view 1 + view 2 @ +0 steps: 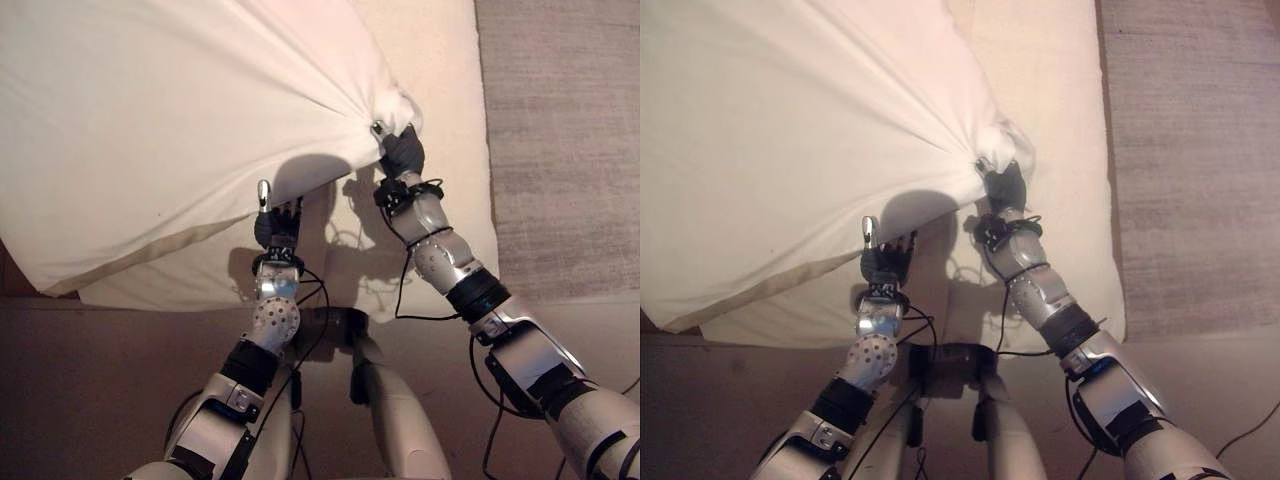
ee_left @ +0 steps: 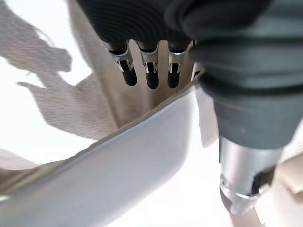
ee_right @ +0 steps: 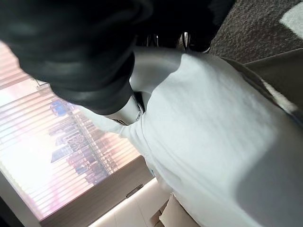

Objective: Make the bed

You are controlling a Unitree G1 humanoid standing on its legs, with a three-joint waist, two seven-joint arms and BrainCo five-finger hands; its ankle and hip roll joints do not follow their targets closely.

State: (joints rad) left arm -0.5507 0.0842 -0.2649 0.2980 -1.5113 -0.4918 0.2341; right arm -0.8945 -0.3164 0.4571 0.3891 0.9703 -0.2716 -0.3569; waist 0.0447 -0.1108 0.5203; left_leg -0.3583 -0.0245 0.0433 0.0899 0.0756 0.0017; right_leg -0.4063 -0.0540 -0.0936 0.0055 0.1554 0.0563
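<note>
A grey carpet (image 1: 560,140) runs along the three o'clock side of the head views, and a brownish floor (image 1: 90,400) crosses the six o'clock edge; between them we see the bed's cream mattress (image 1: 440,70), its near corner toward five o'clock. Over it lies a white duvet (image 1: 170,110), smooth and pale across most of its spread, with long creases that all converge on one bunched knot at about two o'clock from the centre. Its near edge runs as a diagonal from that knot down toward eight o'clock, lifted off the mattress so that a darker underside and a shadow show beneath it. Our right hand (image 1: 400,150) sits directly at the knot, its fingers curled into the gathered cloth; in the right wrist view the white fabric (image 3: 213,132) is drawn tight against the dark cover, with a window blind (image 3: 57,156) beyond it. Our left hand (image 1: 278,225) is at six o'clock from the duvet's lifted edge, just below the cloth, with its fingers (image 2: 151,75) pointing up toward it. In the left wrist view those fingers are straight and spread apart, holding nothing, and the duvet's edge (image 2: 118,165) crosses close in front of them without being pinched; whether a fingertip touches the cloth we cannot tell.
</note>
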